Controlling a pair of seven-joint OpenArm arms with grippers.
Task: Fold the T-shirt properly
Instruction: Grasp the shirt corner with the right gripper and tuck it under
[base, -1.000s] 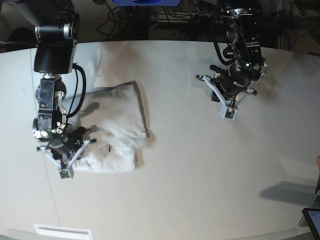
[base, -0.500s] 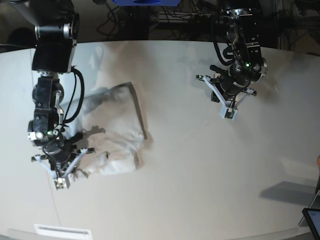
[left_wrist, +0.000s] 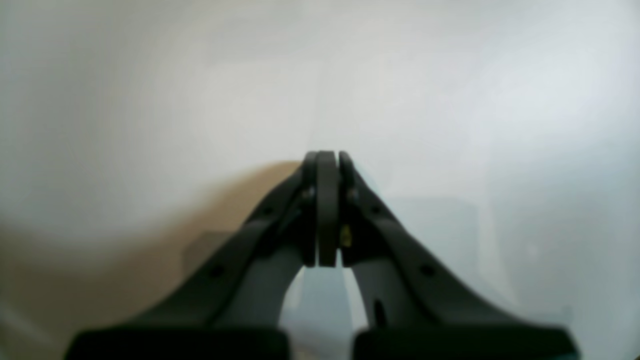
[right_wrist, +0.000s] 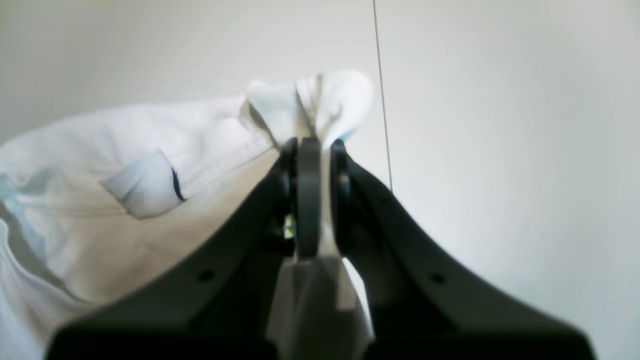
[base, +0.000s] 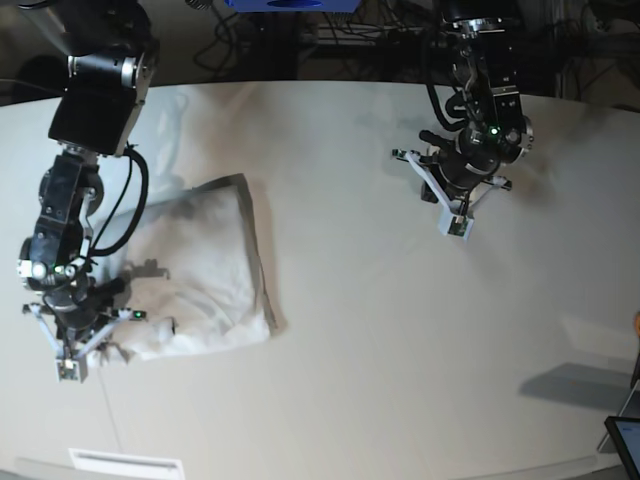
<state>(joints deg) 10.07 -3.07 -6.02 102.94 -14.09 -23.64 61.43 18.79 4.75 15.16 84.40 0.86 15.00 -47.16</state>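
Left wrist view: the left tool (left_wrist: 327, 165) is closed on nothing above the bare tabletop (left_wrist: 150, 100).

Right wrist view: the right tool (right_wrist: 310, 147) pinches a bunched edge of the T-shirt (right_wrist: 150, 165).

Base view: the T-shirt (base: 205, 265) lies folded beside the right tool (base: 70, 368), well apart from the left tool (base: 458, 226).

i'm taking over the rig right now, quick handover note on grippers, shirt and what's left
Right gripper: jaws shut on a bunched edge of the plain white soft T-shirt.
Left gripper: jaws shut, empty, above the bare off-white table, apart from the shirt.
Shirt: lies in a rough folded bundle on the side of the right arm, rumpled at the gripped edge.
Done: partly folded.
Left: probably lay the gripped edge over, flatten, release.
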